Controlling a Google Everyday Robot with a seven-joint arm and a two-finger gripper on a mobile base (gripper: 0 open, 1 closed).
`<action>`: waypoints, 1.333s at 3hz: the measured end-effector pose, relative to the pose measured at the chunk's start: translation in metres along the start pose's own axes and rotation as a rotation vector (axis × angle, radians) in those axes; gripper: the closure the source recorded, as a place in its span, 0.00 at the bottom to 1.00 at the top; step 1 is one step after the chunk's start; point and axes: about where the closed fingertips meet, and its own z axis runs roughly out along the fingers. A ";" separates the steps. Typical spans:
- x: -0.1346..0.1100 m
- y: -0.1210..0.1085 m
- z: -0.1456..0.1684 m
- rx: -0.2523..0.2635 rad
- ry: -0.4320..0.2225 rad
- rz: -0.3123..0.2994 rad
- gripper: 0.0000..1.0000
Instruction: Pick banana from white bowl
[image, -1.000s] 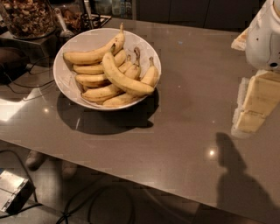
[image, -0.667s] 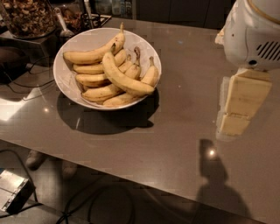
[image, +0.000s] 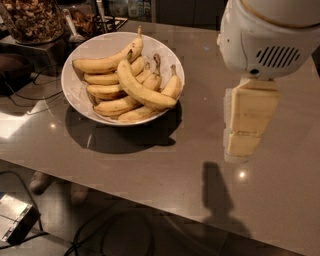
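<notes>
"Yellow on white: where does the banana (image: 143, 91) lie from the gripper (image: 242, 145)?"

"To the left and a little higher in the frame. The gripper hangs right of centre under the round white arm housing (image: 270, 37), over bare tabletop (image: 165, 165) and well apart from the white bowl (image: 102, 46). It is fully open."

"And the banana's long axis?"

"Diagonal. The dark stem sits near the bowl's middle top, and the body runs down to the lower right, ending close to the right rim. It lies on top of the slimmer bananas (image: 107, 91), so its upper side is free."

"Which end is nearer?"

"The lower-right tip. With one arm there is no choice of side, so the move is probably a reach leftward across the frame. The jaws would likely need to be set across that diagonal, near the thick middle."

"Is there room to move?"

"The stretch of tabletop between gripper and bowl shows nothing in the way. A jar of brown bits (image: 30, 17) and other clutter stand behind the bowl at upper left, beyond the target. The tabletop's front edge crosses the lower part of the frame, away from the route."

"What are the risks?"

"The bowl's right rim stands between the gripper and the banana, so a low approach could knock it. A grip set too deep might also catch a neighbouring banana."
</notes>
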 end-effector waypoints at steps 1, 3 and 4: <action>0.000 0.000 0.000 0.001 -0.001 0.000 0.00; 0.000 0.000 0.000 0.001 -0.001 0.000 0.00; -0.026 -0.009 0.001 -0.021 -0.007 -0.006 0.00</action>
